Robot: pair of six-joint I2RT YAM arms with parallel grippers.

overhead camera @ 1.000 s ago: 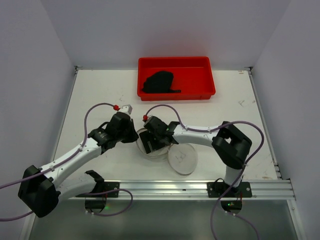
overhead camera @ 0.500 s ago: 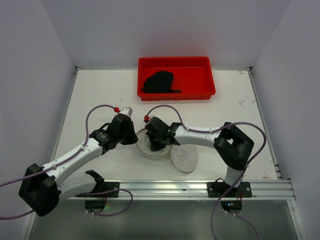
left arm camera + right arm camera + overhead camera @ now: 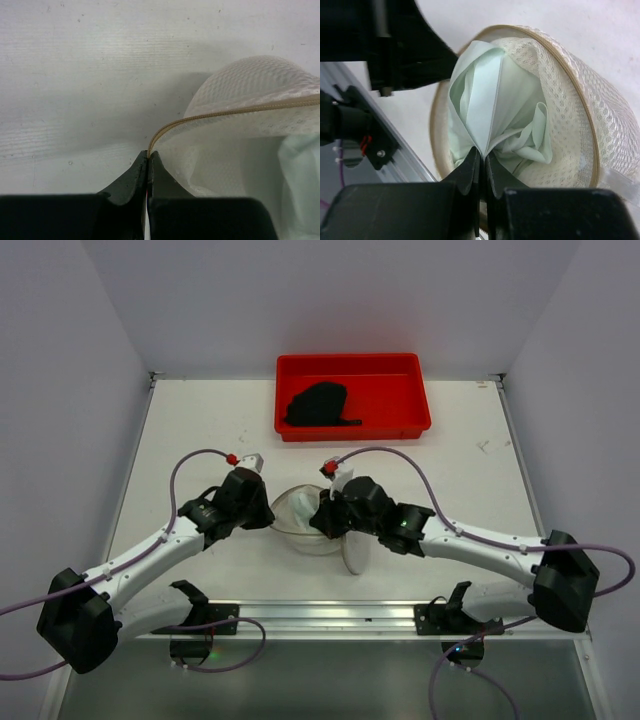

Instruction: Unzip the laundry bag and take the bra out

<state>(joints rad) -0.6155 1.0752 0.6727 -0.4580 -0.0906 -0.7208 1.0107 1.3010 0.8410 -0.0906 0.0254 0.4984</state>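
bag (image 3: 298,508) at mid-table (image 3: 200,430), toward the near edge, with left gripper (image 3: 148,159) on its left rim and right gripper (image 3: 482,160) at its right, reaching inside. cloth (image 3: 485,110) in the bag. disc (image 3: 357,558) just right of the bag, nearer the front. tray (image 3: 400,390) at the far edge, behind the bag, with black item in its left half.

Nothing readable is seen on the laundry bag (image 3: 298,520), and the faint marks on the tabletop (image 3: 470,490) can't be deciphered tbh.
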